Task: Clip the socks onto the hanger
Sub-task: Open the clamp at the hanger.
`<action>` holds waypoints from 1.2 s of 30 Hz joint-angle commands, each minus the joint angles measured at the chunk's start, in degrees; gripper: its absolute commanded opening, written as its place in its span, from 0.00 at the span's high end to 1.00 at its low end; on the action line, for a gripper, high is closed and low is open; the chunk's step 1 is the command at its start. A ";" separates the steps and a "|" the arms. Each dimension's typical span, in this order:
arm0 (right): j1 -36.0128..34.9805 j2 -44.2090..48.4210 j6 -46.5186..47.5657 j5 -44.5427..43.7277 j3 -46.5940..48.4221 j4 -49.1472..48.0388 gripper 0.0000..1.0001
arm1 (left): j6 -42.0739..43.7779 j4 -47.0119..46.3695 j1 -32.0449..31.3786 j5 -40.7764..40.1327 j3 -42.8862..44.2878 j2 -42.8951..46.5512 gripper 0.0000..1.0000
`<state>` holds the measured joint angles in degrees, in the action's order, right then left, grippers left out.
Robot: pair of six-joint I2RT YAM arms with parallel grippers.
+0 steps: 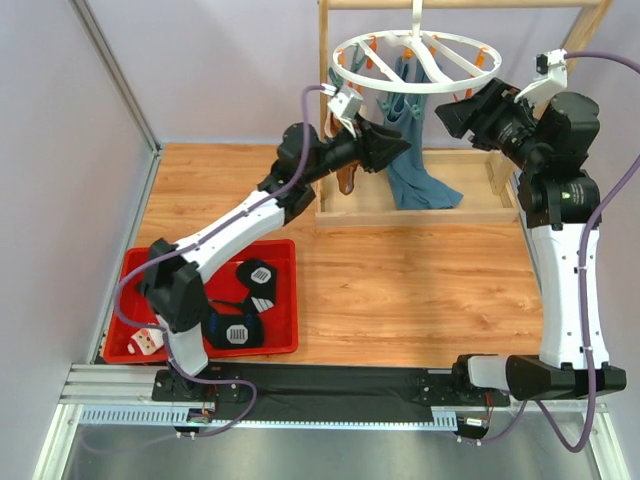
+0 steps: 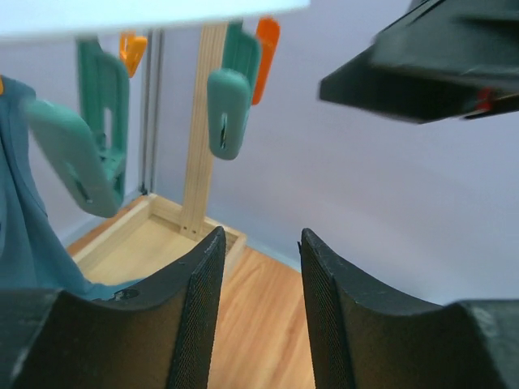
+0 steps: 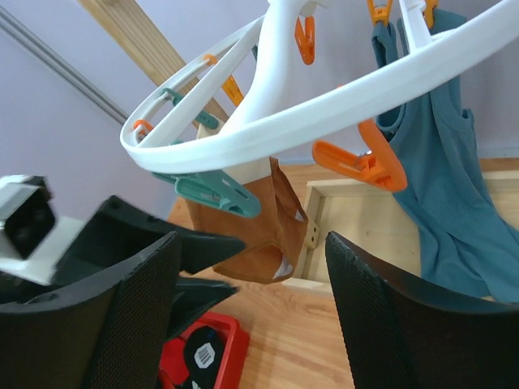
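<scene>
The white ring hanger [image 1: 415,60] hangs at the back, with teal [image 3: 215,193] and orange clips [image 3: 361,162] on its rim [image 3: 324,113]. A teal garment [image 1: 415,170] and a brown cloth [image 1: 347,178] hang from it. My left gripper [image 1: 402,145] is open and empty just under the ring's near left side, facing a teal clip [image 2: 227,109]. My right gripper [image 1: 447,116] is open and empty under the ring's right side. Dark socks [image 1: 258,278] and a red Christmas sock [image 1: 148,342] lie in the red tray [image 1: 285,345].
The pale wooden rack frame [image 1: 330,120] and its base box [image 1: 400,215] stand around the hanger. In the right wrist view the left gripper's fingers [image 3: 174,243] sit close below the ring. Both grippers face each other with a narrow gap between them.
</scene>
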<state>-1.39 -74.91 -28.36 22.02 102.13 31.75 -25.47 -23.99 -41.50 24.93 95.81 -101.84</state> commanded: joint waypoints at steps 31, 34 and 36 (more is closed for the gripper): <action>0.86 7.69 2.87 6.54 -4.13 -2.48 0.27 | 8.51 -20.57 -2.63 -6.21 15.45 -16.19 0.63; 0.69 4.27 6.37 6.63 -0.28 0.23 0.29 | 8.34 -20.05 -2.63 -5.95 16.34 -16.55 0.66; -1.24 1.63 12.17 5.24 5.59 5.48 0.31 | 7.99 -19.96 -2.63 -5.85 16.08 -16.46 0.76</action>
<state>-1.08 -70.35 -22.41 27.33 100.71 32.40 -18.63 -41.34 -43.86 17.93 109.45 -118.30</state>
